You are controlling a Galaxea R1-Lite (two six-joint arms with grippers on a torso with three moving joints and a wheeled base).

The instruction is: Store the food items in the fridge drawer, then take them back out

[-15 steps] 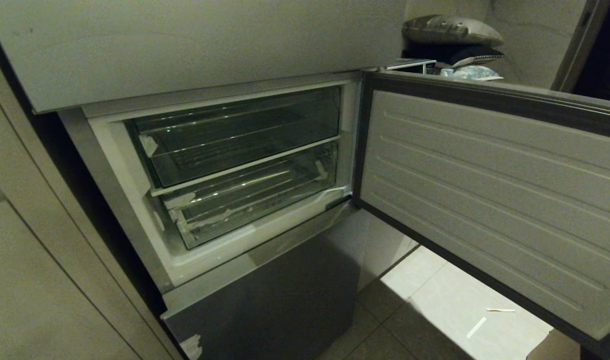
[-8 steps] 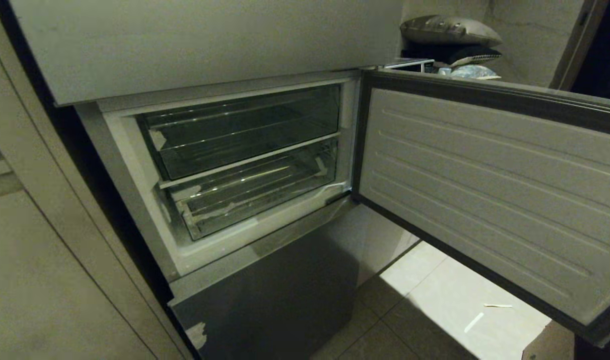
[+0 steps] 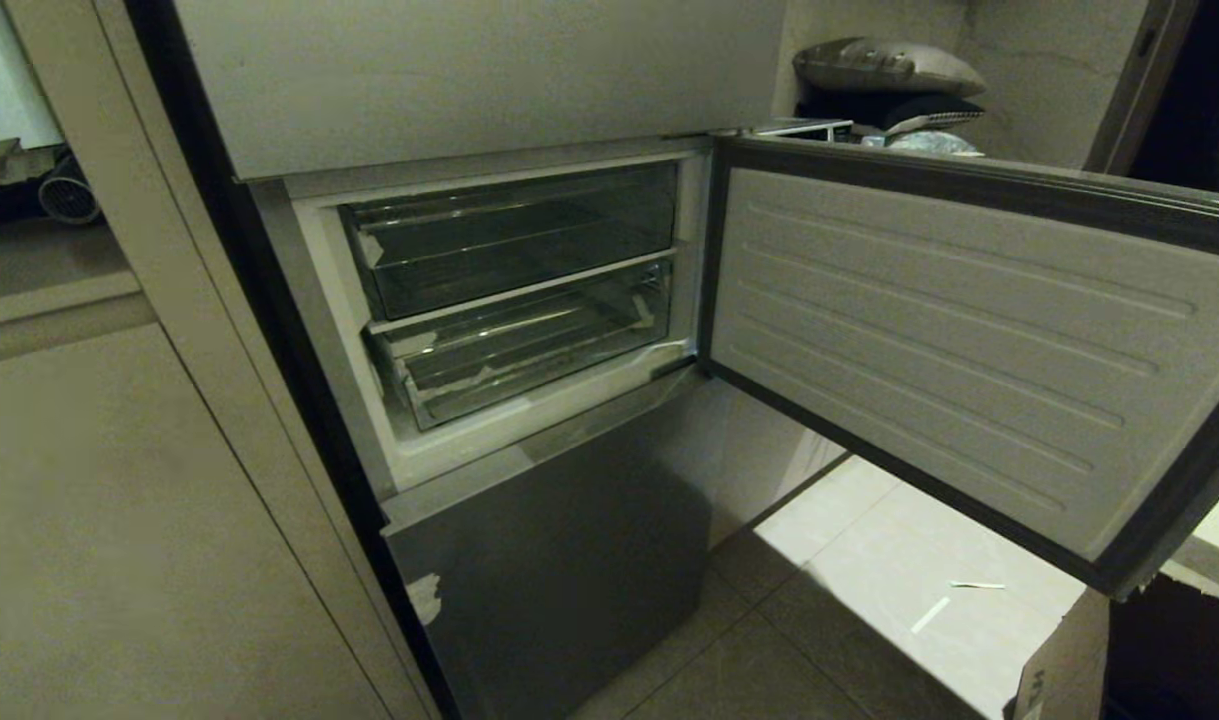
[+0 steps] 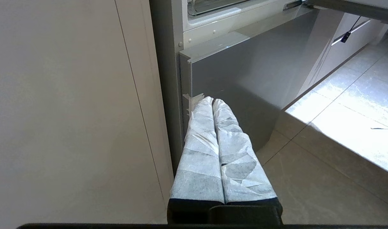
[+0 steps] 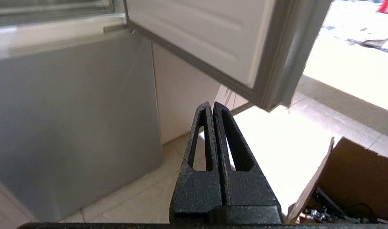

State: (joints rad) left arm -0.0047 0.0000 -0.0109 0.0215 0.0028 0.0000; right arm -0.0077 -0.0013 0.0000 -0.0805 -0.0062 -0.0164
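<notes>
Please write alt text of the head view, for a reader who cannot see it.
An open fridge compartment shows two clear drawers, the upper drawer above the lower drawer, and no food shows in either. Its door swings open to the right over a tiled floor. Neither robot claw is in this view.

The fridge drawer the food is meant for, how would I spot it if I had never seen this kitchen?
Find the grey fridge with its middle door swung open to the right. Inside the white-framed opening sit two clear plastic drawers, one above the other. The fridge drawer is the lower one, with white tape scraps along its front lip, while the upper drawer looks darker.
</notes>
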